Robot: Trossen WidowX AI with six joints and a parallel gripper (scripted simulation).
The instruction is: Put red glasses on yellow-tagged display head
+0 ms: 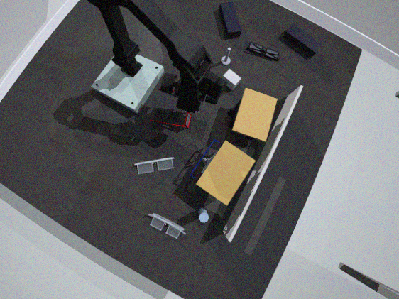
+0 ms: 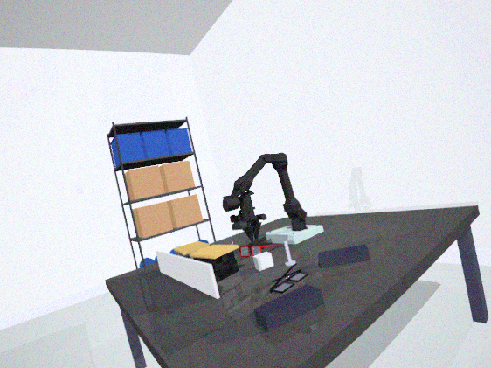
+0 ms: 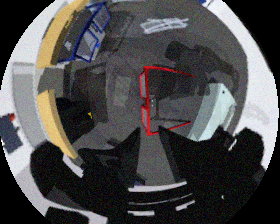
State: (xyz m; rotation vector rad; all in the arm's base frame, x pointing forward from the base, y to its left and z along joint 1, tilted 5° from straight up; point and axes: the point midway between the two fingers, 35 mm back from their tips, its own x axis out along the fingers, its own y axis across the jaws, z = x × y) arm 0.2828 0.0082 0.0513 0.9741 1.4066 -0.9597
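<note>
The red glasses [image 1: 187, 119] [image 2: 256, 250] [image 3: 148, 106] lie on the dark table, temples open, just in front of the arm's base. My gripper [image 2: 253, 236] [image 3: 149, 128] hangs a little above their front frame, fingers partly apart with nothing between them. In the top view the wrist hides the fingers. Two dark display heads stand under orange-yellow tops [image 1: 255, 113] [image 1: 226, 171] [image 2: 205, 250] by a white board. The farther one carries blue glasses [image 1: 198, 164] [image 3: 83, 40]. I cannot make out the yellow tag for sure.
A white board [image 1: 266, 160] [image 2: 188, 274] stands behind the heads. A white cube [image 1: 231, 77] [image 2: 263, 260] and a white post [image 1: 226, 57] [image 2: 288, 254] stand close by. Two white glasses [image 1: 154, 165] [image 1: 167, 225], black glasses [image 1: 263, 50] [image 2: 288, 280] and dark blue boxes [image 1: 230, 18] [image 1: 302, 40] lie around.
</note>
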